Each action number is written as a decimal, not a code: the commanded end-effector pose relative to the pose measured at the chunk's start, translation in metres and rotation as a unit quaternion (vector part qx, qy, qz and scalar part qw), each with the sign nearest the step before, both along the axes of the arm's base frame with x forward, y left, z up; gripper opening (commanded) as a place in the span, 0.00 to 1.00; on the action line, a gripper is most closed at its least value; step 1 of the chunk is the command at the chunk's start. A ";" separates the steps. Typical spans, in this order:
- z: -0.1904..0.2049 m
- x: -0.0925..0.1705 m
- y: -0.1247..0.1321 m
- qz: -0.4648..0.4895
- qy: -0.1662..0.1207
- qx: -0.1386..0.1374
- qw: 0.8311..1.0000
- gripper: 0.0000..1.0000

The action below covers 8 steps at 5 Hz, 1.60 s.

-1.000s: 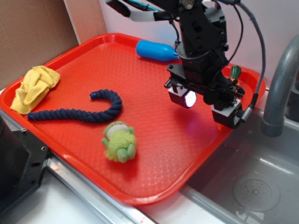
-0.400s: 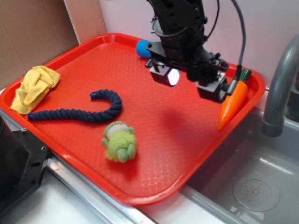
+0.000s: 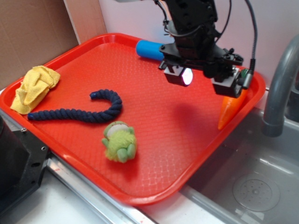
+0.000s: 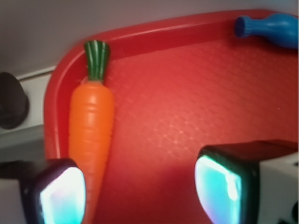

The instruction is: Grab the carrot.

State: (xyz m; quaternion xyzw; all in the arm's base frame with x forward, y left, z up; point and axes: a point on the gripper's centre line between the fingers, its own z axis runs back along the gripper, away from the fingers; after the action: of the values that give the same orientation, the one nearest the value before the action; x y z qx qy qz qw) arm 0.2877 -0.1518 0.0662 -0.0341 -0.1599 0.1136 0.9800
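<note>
We seem to be at a toy kitchen set up for robot trials. At the right edge of the frame a grey faucet (image 3: 279, 88) curves over a grey sink (image 3: 252, 182) with a round drain (image 3: 256, 191) at lower right. A red tray (image 3: 154, 186) of toys lies beside it, and brown cardboard (image 3: 32, 32) stands at upper left as a makeshift wall.

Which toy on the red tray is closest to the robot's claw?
The orange carrot, lying along the tray's rim right by the open gripper. The blue bottle, rope and green plush lie farther away.
</note>
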 end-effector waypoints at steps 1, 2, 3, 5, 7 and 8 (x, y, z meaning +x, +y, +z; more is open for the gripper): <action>0.017 0.007 -0.006 0.006 -0.023 -0.014 1.000 1.00; 0.017 0.007 -0.006 0.006 -0.023 -0.014 1.000 1.00; 0.017 0.007 -0.006 0.006 -0.023 -0.014 1.000 1.00; 0.003 0.022 0.003 0.049 0.014 -0.096 0.994 1.00; -0.011 0.050 0.000 0.057 0.028 -0.112 0.992 1.00; -0.009 0.056 -0.005 0.051 0.028 -0.101 0.993 1.00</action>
State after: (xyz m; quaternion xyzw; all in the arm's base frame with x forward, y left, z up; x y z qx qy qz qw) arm 0.3359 -0.1479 0.0365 -0.1032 -0.0936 0.1827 0.9733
